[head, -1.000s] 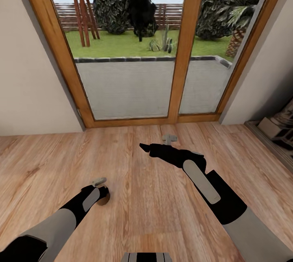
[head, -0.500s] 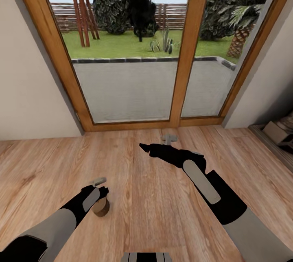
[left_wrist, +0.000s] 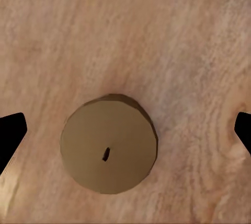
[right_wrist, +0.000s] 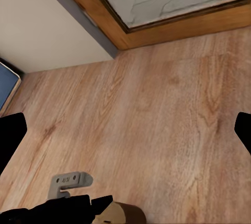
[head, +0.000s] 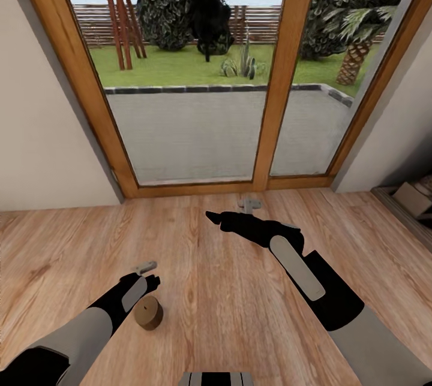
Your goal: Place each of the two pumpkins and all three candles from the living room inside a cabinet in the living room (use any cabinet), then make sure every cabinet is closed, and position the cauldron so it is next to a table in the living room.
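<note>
On wooden floor (head: 228, 314), stubby tan candle (head: 148, 313)

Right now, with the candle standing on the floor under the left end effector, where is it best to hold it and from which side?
Grip the candle across its round side wall, coming straight down from above. It stands upright, wick up, on the wooden floor, between the open fingers of the left end effector.
</note>
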